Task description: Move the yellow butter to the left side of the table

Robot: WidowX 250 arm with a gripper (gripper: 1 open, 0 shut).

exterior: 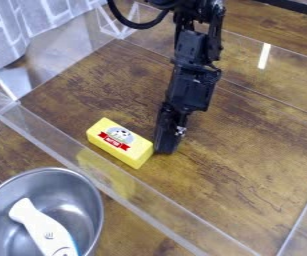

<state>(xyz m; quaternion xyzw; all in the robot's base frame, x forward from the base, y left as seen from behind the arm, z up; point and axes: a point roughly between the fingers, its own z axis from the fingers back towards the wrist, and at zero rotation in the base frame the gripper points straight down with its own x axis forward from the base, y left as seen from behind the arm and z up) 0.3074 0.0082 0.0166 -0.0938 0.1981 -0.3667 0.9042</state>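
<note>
Just boxy yellow butter (121, 142) touching closed gripper (165, 140).

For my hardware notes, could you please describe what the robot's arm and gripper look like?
The arm is black throughout, built of blocky, boxy segments, with a black cable looping near its top. The gripper is narrow and black too. No markings are legible.

The table (243, 150) is dark, grainy wood with a worn, streaky finish, and a clear glossy plastic wall (62, 150) runs round its edge, catching pale glints of light. The yellow butter (120, 142) sits in a smooth printed wrapper, slightly shiny, while the gripper (167, 140) and the arm above it look like matt black plastic. Down in the corner a metal bowl (42, 215) has a brushed silvery sheen, holding something white and smooth (38, 225).
</note>
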